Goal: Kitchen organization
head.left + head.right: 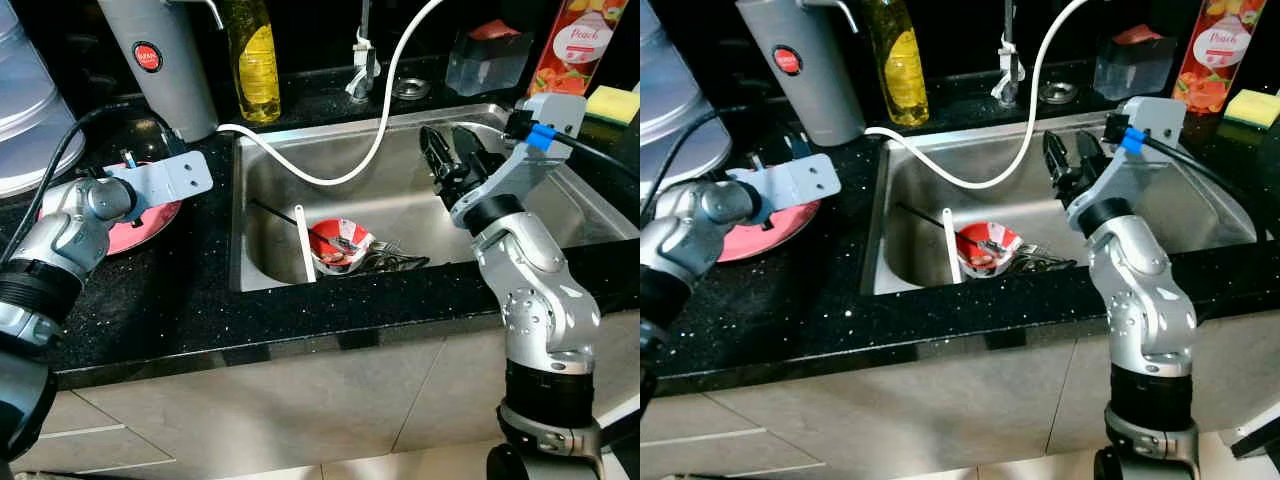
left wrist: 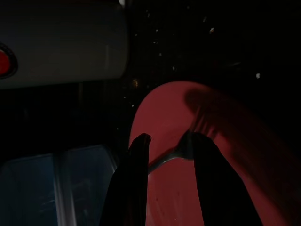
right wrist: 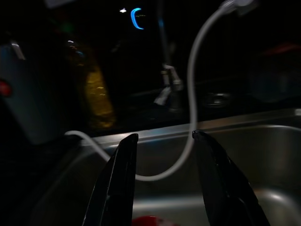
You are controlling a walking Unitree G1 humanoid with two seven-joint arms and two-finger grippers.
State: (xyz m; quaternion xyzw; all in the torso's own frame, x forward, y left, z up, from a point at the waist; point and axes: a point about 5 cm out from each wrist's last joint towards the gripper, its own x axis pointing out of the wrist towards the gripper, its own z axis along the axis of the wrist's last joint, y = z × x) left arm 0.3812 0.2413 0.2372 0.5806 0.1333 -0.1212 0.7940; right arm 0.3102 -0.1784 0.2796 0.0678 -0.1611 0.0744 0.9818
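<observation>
1. My left gripper [image 2: 164, 155] hangs over the pink plate [image 1: 150, 225] on the black counter [image 1: 330, 310], at 9 o'clock from the sink [image 1: 600, 215]. In the left wrist view its 2 fingers stand apart with a metal fork [image 2: 181, 146] between them; the fork is lying loose on the plate, below the fingers and clear of them.

2. My right gripper [image 1: 452, 150] hovers over the sink basin, fingers spread, holding nothing. At 7 o'clock from it, on the basin floor, sits a red-and-white bowl [image 1: 338, 245] with cutlery [image 1: 395, 262] just beside it and a white utensil [image 1: 305, 240] leaning against it.

3. Handling, my judgement: fork is light, stiff, thin, slick metal; likely to twist in the fingers. Best taken across the handle, not the tines. Bowl looks rigid and probably wet; I would grip its rim at the side clear of the cutlery. Plate is flat and hard to get under; breakable if ceramic, which I cannot tell.

4. Views compared: the head views give the layout, including the white hose [image 1: 370, 140] looping into the sink, the grey flask [image 1: 165, 60] and the yellow soap bottle [image 1: 255, 60] at 12 o'clock of the plate. They hide the left fingertips behind the wrist bracket. The left wrist view alone reveals the fork. The right wrist view confirms the gap between the right fingers, with the bowl's red edge just below them.
</observation>
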